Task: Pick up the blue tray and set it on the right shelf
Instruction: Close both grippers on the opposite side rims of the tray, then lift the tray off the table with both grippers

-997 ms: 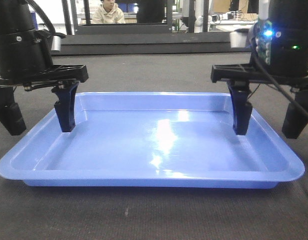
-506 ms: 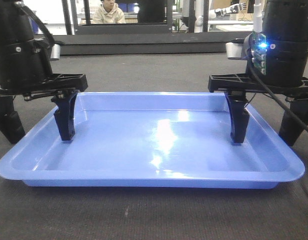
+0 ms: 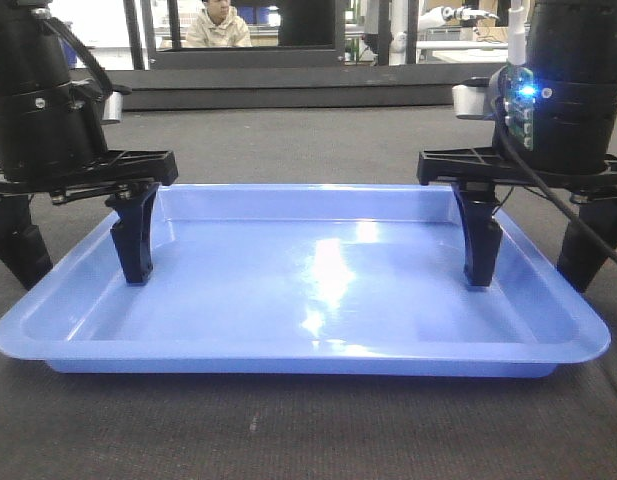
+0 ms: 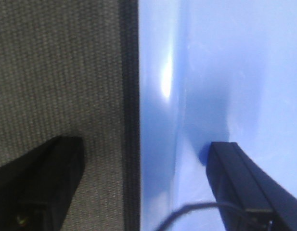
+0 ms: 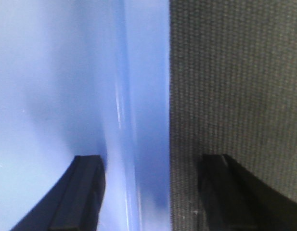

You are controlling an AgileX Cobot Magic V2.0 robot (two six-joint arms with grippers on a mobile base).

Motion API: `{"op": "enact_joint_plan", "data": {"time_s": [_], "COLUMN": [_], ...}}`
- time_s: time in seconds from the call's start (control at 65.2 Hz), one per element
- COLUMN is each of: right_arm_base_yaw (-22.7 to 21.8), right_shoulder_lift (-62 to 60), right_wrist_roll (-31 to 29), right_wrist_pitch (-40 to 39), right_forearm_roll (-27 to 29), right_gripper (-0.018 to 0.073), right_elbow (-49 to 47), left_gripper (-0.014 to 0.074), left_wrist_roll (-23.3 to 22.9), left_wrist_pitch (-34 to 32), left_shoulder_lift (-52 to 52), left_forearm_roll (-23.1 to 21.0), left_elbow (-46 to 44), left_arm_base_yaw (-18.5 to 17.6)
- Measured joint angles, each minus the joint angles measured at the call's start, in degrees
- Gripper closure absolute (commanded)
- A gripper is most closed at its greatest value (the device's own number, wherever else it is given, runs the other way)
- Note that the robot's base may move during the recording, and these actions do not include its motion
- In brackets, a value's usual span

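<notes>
Two hands we are pointing downward: the left hand [image 3: 83,270] and right hand [image 3: 531,272] are standing wide, each astride an end rim of the blue tray [image 3: 318,290], which is lying on the surface [image 3: 288,430].

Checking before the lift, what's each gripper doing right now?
Left gripper: open, straddling the blue tray's left rim.
Right gripper: open, straddling its right rim.
</notes>
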Motion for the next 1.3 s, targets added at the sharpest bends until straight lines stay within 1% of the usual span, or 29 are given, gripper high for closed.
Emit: {"op": "enact_joint_plan", "data": {"time_s": [0.077, 0.245, 0.46, 0.552, 0.69, 1.12, 1.304], "right_arm_base_yaw": [0.0, 0.0, 0.0, 0.0, 0.0, 0.0, 0.0], "right_shoulder_lift": [0.0, 0.0, 0.0, 0.0, 0.0, 0.0, -1.6], "right_wrist_roll": [0.0, 0.1, 0.1, -0.2, -0.3, -0.4, -0.4], "right_wrist_pitch": [0.0, 0.1, 0.1, 0.1, 0.1, 0.1, 0.6], "right_forearm_roll": [0.0, 0.0, 0.4, 0.4, 0.4, 0.4, 0.4], "right_gripper": [0.0184, 0.0251, 0.0319, 0.0342, 0.0347, 0.0347, 0.0347], "right_elbow": [0.0, 0.0, -0.1, -0.1, -0.1, -0.1, -0.1], "left_gripper": [0.0315, 0.043, 0.0537, 0.0565, 0.0596, 0.0596, 0.0596], "left_wrist_roll": [0.0, 0.0, 0.0, 0.0, 0.0, 0.0, 0.0], "left_wrist_pitch": [0.3, 0.9, 1.0, 1.0, 1.0, 1.0, 3.1], "left_shoulder_lift": [0.0, 0.1, 0.1, 0.1, 0.1, 0.1, -0.3], "left_forearm_roll": [0.0, -0.2, -1.3, -1.6, -2.1, -2.3, -2.3], "left_elbow": [0.0, 0.0, 0.0, 0.0, 0.0, -0.1, -1.6], "left_arm_base_yaw": [0.0, 0.0, 0.0, 0.0, 0.0, 0.0, 0.0]}}
